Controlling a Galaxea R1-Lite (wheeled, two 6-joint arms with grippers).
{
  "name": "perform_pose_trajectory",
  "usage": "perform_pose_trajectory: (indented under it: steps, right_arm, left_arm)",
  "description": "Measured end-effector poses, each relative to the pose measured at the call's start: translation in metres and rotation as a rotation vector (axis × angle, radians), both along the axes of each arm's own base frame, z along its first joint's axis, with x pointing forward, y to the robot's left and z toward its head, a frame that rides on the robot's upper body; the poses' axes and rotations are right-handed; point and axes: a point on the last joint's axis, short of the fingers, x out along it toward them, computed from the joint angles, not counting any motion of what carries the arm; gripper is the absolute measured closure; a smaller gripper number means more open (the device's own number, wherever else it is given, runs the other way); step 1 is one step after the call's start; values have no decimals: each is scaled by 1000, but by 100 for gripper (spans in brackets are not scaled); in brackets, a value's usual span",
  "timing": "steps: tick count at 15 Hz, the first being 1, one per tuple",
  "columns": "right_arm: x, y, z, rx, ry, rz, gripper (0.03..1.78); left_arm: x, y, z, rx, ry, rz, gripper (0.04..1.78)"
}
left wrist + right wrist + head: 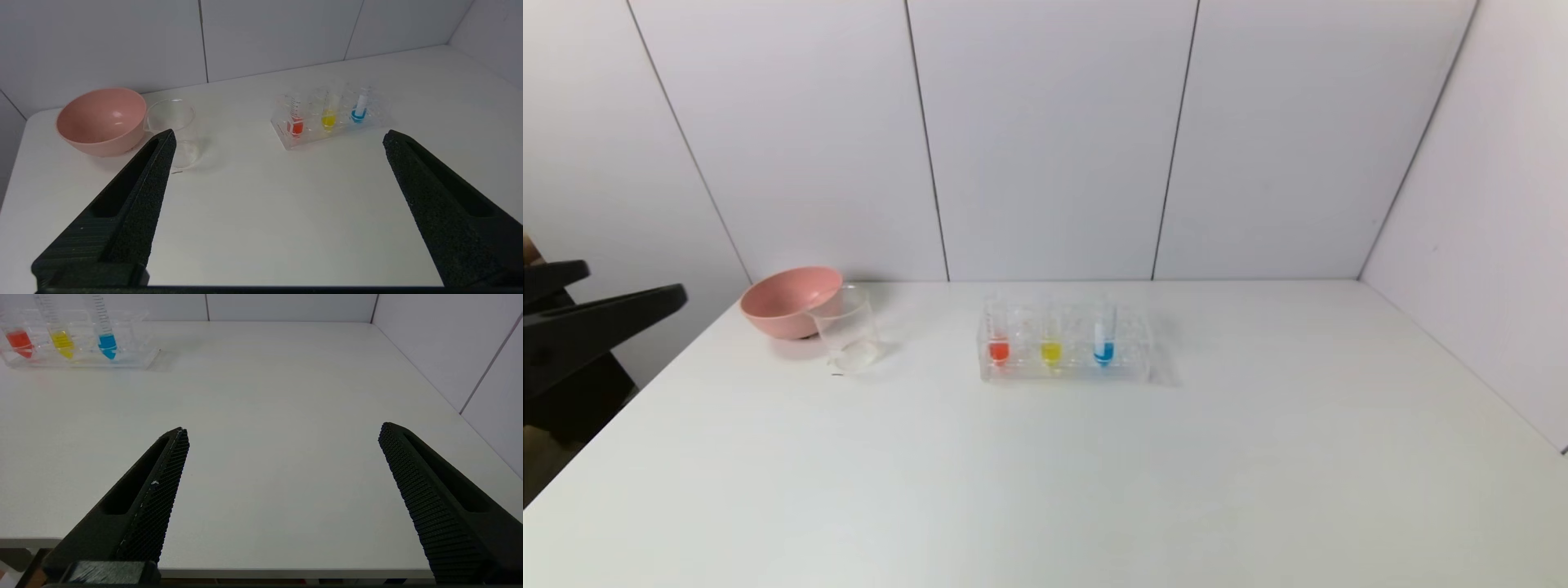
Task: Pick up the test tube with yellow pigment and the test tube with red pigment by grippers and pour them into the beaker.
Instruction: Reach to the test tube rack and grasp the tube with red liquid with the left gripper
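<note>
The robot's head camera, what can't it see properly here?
- Right gripper: outside the head view entirely; only its own wrist view shows it, open.
- Left gripper: cut off by the picture's left edge.
- Beaker: hides part of the pink bowl.
- Tube markings in the rack: too small.

matte black tapered jaws, textured inner pads (159, 171), hollow slotted backs

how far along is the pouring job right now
Nothing done: the red tube and yellow tube stand in the rack, and the beaker looks empty. Nothing in hand: left gripper and right gripper hang open, off the tubes. Both pours remain.
</note>
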Motion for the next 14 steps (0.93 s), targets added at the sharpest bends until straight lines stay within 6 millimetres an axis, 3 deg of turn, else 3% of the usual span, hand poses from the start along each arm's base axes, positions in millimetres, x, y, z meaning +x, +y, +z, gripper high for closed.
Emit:
perform_pose_trajectory:
  steps: [4,7,10,14]
  right_arm:
    - [0,0,0,0,0,0,11]
    - [0,0,0,0,0,0,11]
    - [0,0,0,0,0,0,11]
    - [0,0,0,0,0,0,11]
  left_arm:
    - [73,-22,-16,-20,56,-34,4]
    - [115,-46,-33,-59,72,-14,4]
    - [148,-65,-54,-82,55,53,4]
    - [173,-90,-82,-95,-10,64,4]
